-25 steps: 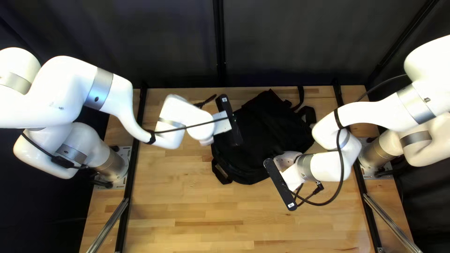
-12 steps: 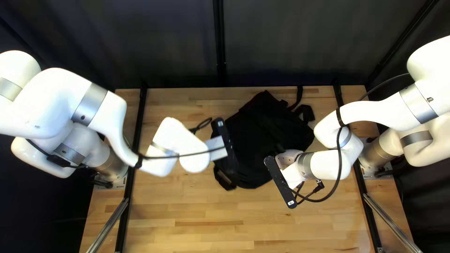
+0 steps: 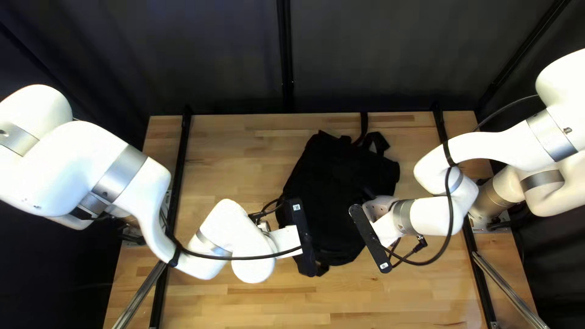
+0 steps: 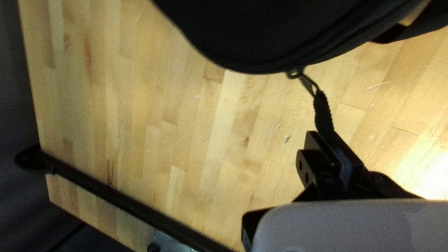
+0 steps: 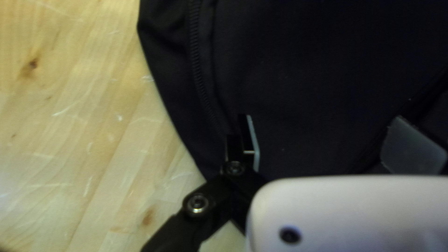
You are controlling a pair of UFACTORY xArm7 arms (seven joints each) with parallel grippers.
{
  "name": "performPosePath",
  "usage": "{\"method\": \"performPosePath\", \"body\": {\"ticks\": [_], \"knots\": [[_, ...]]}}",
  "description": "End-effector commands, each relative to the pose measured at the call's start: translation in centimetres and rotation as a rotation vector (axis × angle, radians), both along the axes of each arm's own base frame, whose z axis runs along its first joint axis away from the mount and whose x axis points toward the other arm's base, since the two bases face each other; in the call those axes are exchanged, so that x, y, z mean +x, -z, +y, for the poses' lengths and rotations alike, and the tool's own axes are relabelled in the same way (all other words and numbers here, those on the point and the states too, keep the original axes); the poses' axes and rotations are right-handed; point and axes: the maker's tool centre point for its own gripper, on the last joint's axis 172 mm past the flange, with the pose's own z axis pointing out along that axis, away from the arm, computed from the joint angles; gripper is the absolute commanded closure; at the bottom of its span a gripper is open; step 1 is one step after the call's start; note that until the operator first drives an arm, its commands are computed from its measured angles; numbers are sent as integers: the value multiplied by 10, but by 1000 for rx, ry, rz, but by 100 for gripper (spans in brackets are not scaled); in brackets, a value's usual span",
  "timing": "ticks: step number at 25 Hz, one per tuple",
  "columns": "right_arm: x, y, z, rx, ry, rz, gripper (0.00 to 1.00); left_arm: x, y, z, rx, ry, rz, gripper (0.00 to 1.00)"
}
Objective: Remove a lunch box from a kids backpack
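Because the lunch box shows in no view, you should treat it as tucked inside the black backpack [image 3: 335, 189], which lies on the table [image 3: 231, 143] at the centre of the top left view. Your left gripper [image 4: 326, 136] is clenched on the corded zipper pull [image 4: 323, 112], just off the backpack's rounded edge. That cord looks soft and easy to grip, but its link to the slider [image 4: 295, 73] is thin, so draw along the zipper [image 4: 343, 44], not across it. Your right gripper [image 5: 322, 133] is released, its fingers parted over the backpack; use it to brace, since limp, light fabric will probably drag along with the pull. Once you have an opening, expect a lunch box stiffer and heavier than its wrapping, and take it by a handle or across its narrow side.
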Motion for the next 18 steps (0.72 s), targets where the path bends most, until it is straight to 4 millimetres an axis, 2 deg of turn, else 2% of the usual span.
{"method": "performPosePath", "body": {"ticks": [1, 6, 11, 18], "knots": [[2, 10, 28, 21, -30, -1, 0, -2, -8, 21, 4, 5, -5, 100], [22, 8, 45, 31, -64, -14, 0, -1, -9, 30, 7, 10, -7, 100], [47, 15, 51, 35, -72, -17, 0, -2, -3, 44, 7, 5, -26, 100], [63, 17, 61, 13, 18, -74, 0, -11, -9, 39, 19, 1, -43, 100]]}}
